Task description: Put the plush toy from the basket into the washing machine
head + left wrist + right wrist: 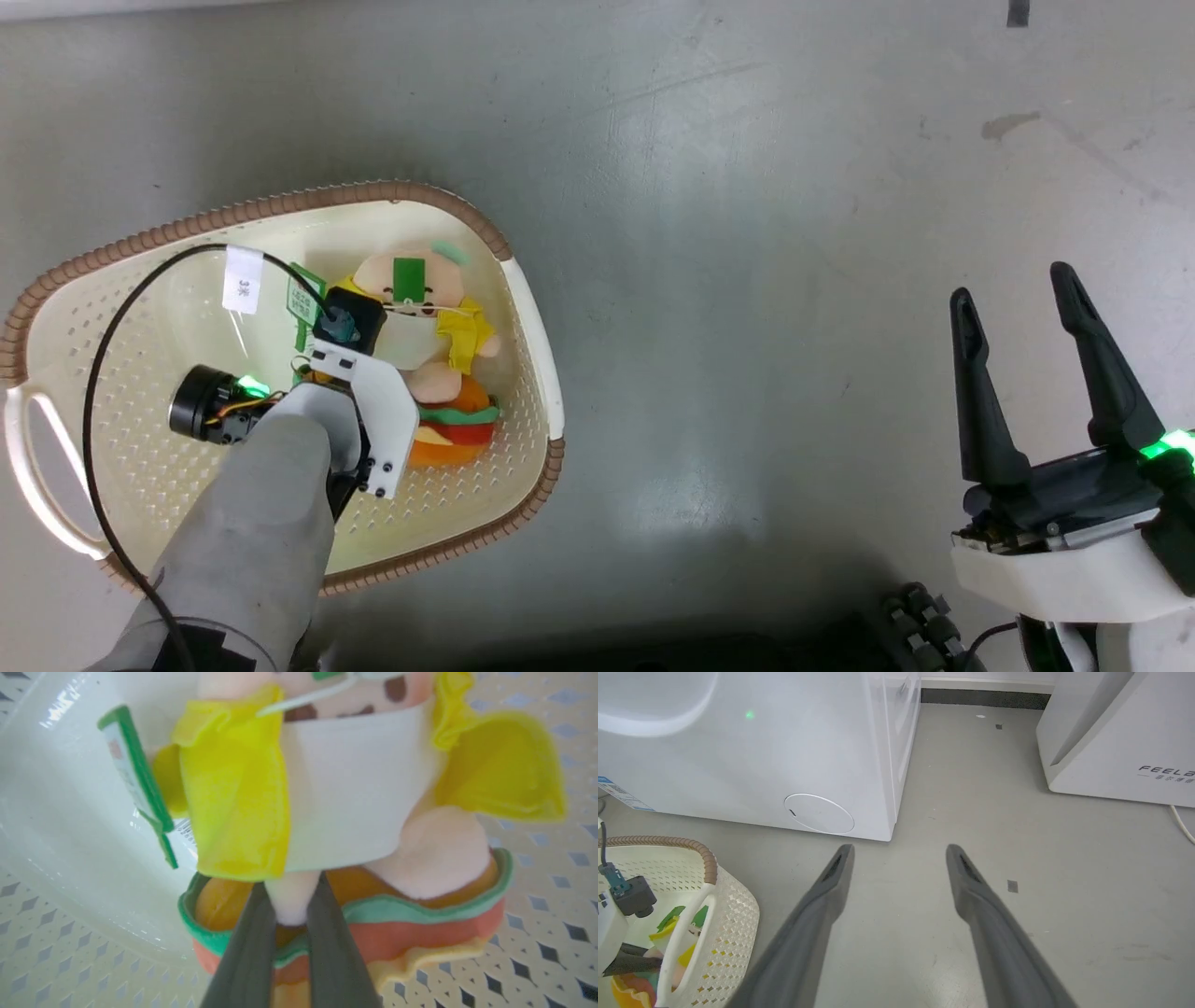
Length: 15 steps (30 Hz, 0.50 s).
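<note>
- the plush toy (415,341) lies inside the basket (308,198), near the basket's right wall. the basket sits on the floor (747,280).
- the left gripper (292,896) is down in the basket. its jaws are almost together and pinch the toy's small peach leg (289,907), just above the burger base (420,933).
- the right gripper (1013,289) hangs over bare floor, well apart from the basket. its jaws are spread wide and hold nothing.
- the washing machine (738,756) stands near the basket in the right wrist view. only the lower part of its round door can be made out from there.
- the toy looks soft and light, like a little pillow. it should squash when squeezed and not break.
- its fuzzy cloth should not be slippery, so the jaws can likely grip it well.
- the leg is thin and floppy. held only there, the toy may dangle, swing or slide out when it is lifted.
- a fatter spot, like the tummy under the white bib (345,793) or the burger base, would likely give a safer hold.
- the green tag (140,784) sticks out at the side. it is thin card and could tear, so it is not a good place to grab.
</note>
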### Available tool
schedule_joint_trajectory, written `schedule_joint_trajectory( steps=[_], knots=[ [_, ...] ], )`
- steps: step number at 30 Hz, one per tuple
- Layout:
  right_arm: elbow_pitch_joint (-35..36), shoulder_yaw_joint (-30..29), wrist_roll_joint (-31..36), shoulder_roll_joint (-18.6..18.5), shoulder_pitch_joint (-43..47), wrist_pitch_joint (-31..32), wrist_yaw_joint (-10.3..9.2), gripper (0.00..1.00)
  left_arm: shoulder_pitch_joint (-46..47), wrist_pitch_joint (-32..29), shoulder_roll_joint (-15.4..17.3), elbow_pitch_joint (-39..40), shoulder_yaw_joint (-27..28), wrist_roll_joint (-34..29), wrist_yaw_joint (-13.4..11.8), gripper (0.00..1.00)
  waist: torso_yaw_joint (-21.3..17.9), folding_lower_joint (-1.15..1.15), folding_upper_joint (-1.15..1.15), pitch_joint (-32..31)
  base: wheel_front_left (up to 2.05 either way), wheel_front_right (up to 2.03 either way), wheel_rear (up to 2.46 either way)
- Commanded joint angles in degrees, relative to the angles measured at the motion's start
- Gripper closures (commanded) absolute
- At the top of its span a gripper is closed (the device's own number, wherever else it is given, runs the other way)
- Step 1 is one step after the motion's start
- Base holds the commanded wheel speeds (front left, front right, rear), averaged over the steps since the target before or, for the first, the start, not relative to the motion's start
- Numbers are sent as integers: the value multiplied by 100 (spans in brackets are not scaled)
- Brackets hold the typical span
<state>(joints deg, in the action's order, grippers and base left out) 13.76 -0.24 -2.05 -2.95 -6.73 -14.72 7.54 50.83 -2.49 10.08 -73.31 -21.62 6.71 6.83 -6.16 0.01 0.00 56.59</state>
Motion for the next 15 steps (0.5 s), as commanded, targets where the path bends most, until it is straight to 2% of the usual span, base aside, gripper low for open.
schedule_joint_trajectory(
  steps=[1, 8, 15],
  knots=[
    [6, -13, 14, 7, -90, -28, -5, 0, -118, -14, -11, -64, -27, 38, 47, 100, 13, -1, 0, -48, 0, 0, 0],
    [-81, -2, 21, 7, -185, -28, -5, 0, -279, 186, -15, -64, -58, 173, 57, 100, 12, -1, 0, -430, 0, 0, 0],
    [-257, -9, 23, 7, -239, -28, -5, 0, -661, 492, -122, -65, -93, 313, 61, 100, 30, -1, 0, -1187, 0, 0, 0]
  ],
)
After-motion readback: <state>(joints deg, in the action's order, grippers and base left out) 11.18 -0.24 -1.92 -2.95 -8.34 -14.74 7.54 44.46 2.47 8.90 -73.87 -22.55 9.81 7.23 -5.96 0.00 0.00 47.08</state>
